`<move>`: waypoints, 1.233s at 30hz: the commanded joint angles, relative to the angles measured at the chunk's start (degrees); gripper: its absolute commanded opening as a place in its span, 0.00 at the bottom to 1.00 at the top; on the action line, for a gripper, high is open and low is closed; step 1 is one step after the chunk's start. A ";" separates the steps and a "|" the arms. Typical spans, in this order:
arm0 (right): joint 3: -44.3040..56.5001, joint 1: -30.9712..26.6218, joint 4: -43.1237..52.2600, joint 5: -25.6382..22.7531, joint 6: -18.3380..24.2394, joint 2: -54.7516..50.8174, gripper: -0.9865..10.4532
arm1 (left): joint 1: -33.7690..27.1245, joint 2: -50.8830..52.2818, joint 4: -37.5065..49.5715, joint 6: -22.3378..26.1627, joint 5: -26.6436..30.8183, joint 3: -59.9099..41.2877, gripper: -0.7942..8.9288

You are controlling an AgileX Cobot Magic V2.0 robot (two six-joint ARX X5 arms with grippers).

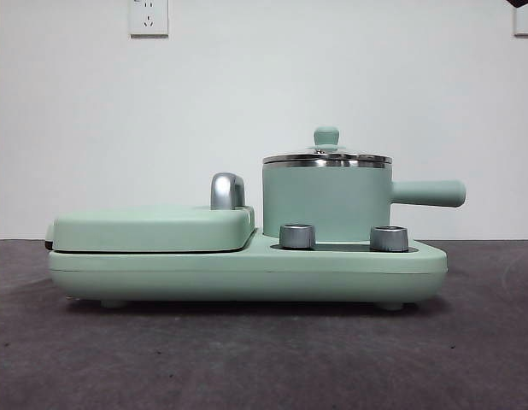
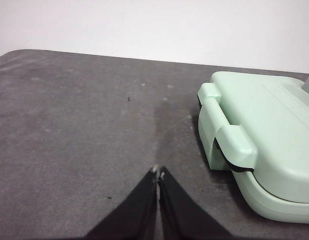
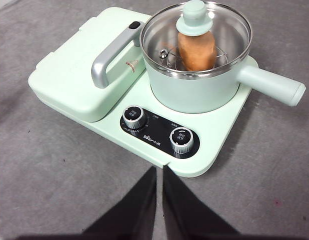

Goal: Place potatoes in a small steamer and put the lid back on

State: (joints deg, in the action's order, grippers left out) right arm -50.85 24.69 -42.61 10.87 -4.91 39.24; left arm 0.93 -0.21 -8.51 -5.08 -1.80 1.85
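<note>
The mint-green small steamer (image 1: 325, 203) stands on the right half of the cooker base, its straight handle (image 1: 428, 193) pointing right. It also shows in the right wrist view (image 3: 194, 87). The glass lid (image 3: 159, 35) with its green knob (image 3: 193, 17) sits on the pot's rim; it also shows in the front view (image 1: 326, 158). The orange-brown potato (image 3: 197, 50) lies inside the pot on a steel rack, seen through the glass. My right gripper (image 3: 159, 170) is shut and empty, above the table in front of the cooker's knobs. My left gripper (image 2: 158, 172) is shut and empty, over bare table beside the griddle end.
The cooker base (image 1: 247, 269) carries a flat hinged griddle cover (image 1: 153, 226) with a chrome handle (image 1: 226, 190) on its left half and two steel knobs (image 1: 297, 236) in front. The dark grey table (image 1: 247, 359) runs around it. A white wall stands behind.
</note>
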 commanded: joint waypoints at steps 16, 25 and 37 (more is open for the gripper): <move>32.68 -7.82 28.26 -18.14 9.60 -22.05 0.10 | 0.04 0.02 0.74 0.76 -0.02 -1.11 0.09; 48.50 -18.25 39.17 -14.75 9.40 -37.53 0.10 | 0.04 0.02 0.74 0.76 -0.02 -1.11 0.09; 50.16 -20.48 37.92 -14.78 9.42 -39.04 0.10 | 0.04 0.02 0.79 0.76 -0.02 -1.11 0.09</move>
State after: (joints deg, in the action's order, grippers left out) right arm -0.93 4.32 -5.30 -3.92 4.29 0.30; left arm 0.93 -0.21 -8.36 -5.10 -1.80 1.85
